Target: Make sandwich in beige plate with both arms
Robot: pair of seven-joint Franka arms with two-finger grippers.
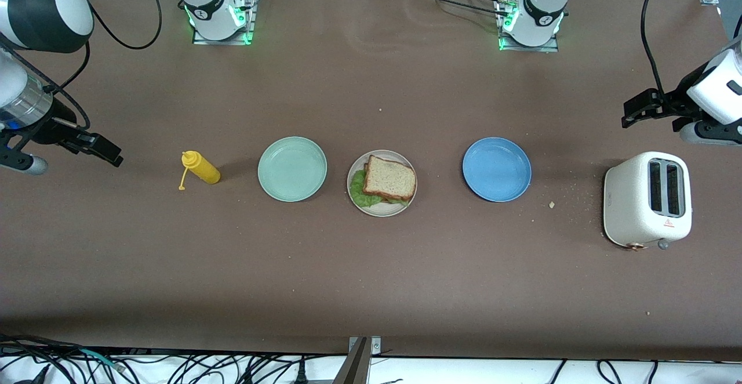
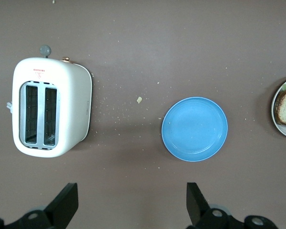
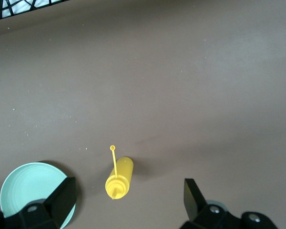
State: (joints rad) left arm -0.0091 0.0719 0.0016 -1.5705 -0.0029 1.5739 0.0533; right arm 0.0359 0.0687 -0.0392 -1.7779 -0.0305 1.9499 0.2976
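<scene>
We judge the task essentially done: the sandwich [image 1: 389, 180] sits assembled on the beige plate [image 1: 381, 210], a bread slice on top, another just showing beneath it, and ruffled lettuce [image 1: 363, 194] poking out at the edge. We see nothing left to add; the mint green plate [image 1: 292, 169] and the blue plate [image 1: 497, 169] both lie bare on either side of it

Both our arms are drawn well away from the beige plate. Our left gripper [image 1: 650, 111] hangs in the air with its fingers spread wide and nothing between them; the toaster [image 1: 647, 199] and the blue plate lie below it, and the beige plate shows only at the edge of the left wrist view, well apart from the fingers. Our right gripper [image 1: 95, 147] is likewise wide open and holds nothing, hovering over bare table with the yellow squeeze bottle [image 1: 200, 168] standing upright near below it and the mint green plate just past that
</scene>
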